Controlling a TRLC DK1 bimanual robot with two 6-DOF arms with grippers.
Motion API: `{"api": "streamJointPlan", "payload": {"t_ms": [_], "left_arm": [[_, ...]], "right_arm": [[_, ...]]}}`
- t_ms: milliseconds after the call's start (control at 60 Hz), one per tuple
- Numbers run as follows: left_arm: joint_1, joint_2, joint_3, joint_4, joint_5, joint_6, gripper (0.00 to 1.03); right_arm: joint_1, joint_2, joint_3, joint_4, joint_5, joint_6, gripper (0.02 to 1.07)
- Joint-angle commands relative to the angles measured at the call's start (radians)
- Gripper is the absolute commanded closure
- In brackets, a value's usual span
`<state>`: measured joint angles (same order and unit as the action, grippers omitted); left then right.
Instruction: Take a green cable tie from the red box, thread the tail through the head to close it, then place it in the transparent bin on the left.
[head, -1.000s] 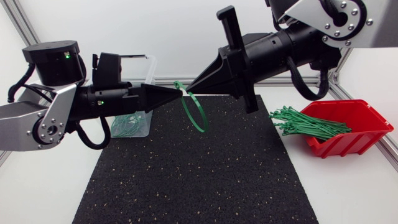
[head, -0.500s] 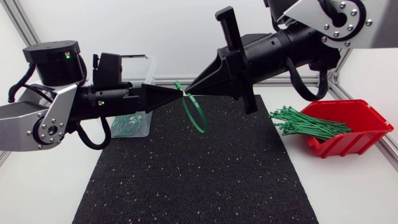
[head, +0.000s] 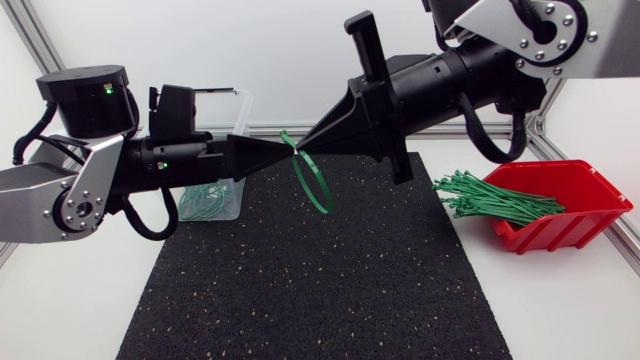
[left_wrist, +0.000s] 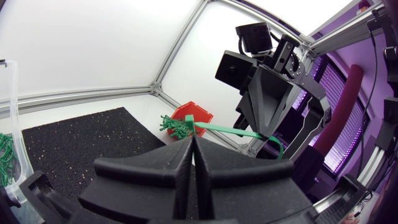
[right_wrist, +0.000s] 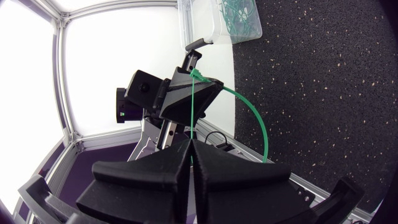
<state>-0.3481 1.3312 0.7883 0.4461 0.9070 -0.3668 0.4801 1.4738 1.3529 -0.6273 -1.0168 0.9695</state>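
Over the table (head: 560, 300), my left pincer (head: 284, 150) and right pincer (head: 305, 147) clamp the looped green plastic cable tie (left_wrist: 224, 129); transparent bin (head: 241, 115) lies leftward.

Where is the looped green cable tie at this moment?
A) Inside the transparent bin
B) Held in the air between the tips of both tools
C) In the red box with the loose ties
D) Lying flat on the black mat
B: the green cable tie hangs as a loop above the black mat, pinched at its top where the left tool and the right tool meet tip to tip.
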Motion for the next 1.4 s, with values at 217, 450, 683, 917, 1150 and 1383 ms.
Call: {"api": "streamJointPlan", "payload": {"t_ms": [217,450,683,917,1150,1383], "left_arm": [[-0.008,-0.004,-0.001,0.013,-0.01,-0.012,1.0],[-0.015,-0.004,-0.001,0.014,-0.013,-0.011,1.0],[-0.026,-0.013,-0.003,0.014,-0.019,-0.011,1.0],[-0.046,-0.041,-0.018,0.014,-0.068,0.009,1.0],[-0.045,-0.052,-0.024,0.014,-0.094,0.023,1.0],[-0.068,-0.056,-0.031,0.014,-0.114,0.039,1.0]], "right_arm": [[-0.014,0.002,-0.029,0.009,-0.002,0.032,1.02],[0.003,0.017,-0.023,0.012,-0.003,0.034,1.02],[0.008,0.039,-0.02,0.02,-0.005,0.041,1.02],[-0.011,0.049,-0.02,0.028,-0.012,0.069,1.02],[-0.043,0.037,-0.023,0.026,-0.019,0.078,1.02],[-0.049,0.039,-0.024,0.024,-0.025,0.084,1.02]]}}
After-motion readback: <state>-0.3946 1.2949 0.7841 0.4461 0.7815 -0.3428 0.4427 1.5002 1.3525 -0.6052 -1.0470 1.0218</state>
